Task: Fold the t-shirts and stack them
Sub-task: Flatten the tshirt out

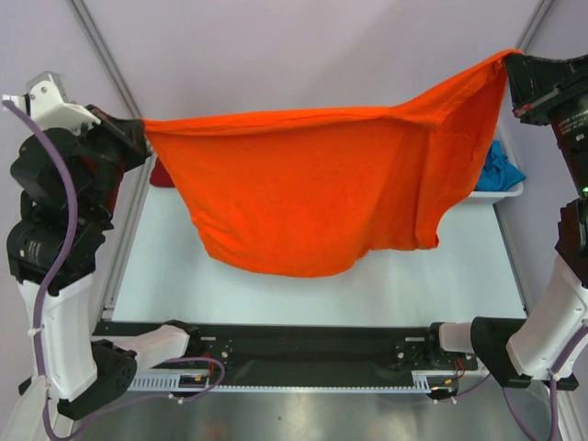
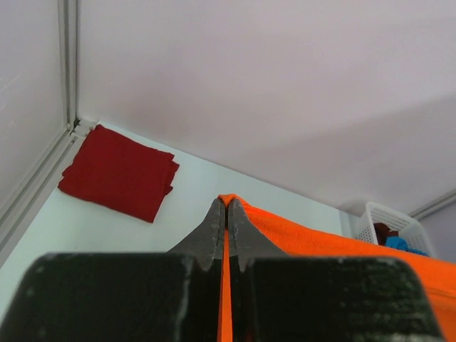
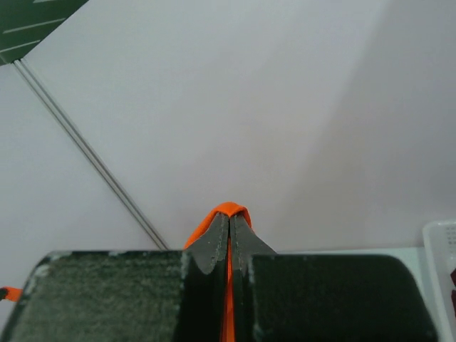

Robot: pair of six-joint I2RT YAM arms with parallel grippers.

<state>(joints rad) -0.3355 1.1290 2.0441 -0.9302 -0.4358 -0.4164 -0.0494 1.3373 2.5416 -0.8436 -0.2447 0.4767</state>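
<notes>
The bright orange t-shirt (image 1: 312, 193) hangs spread in the air above the table, held by two corners. My left gripper (image 1: 140, 129) is shut on its left corner; in the left wrist view (image 2: 226, 206) the orange cloth (image 2: 320, 239) runs off to the right. My right gripper (image 1: 511, 62) is shut on the right corner, held higher; orange cloth (image 3: 228, 210) shows pinched between its fingers. A folded dark red t-shirt (image 2: 117, 173) lies at the table's far left corner. A blue t-shirt (image 1: 501, 165) lies in the basket. The dark maroon one (image 2: 383, 231) peeks from the basket.
A white lattice basket (image 1: 501, 191) stands at the table's far right; it also shows in the left wrist view (image 2: 385, 217). White walls with metal rails (image 1: 106, 46) close in the back and sides. The table (image 1: 303, 289) lies below the hanging shirt.
</notes>
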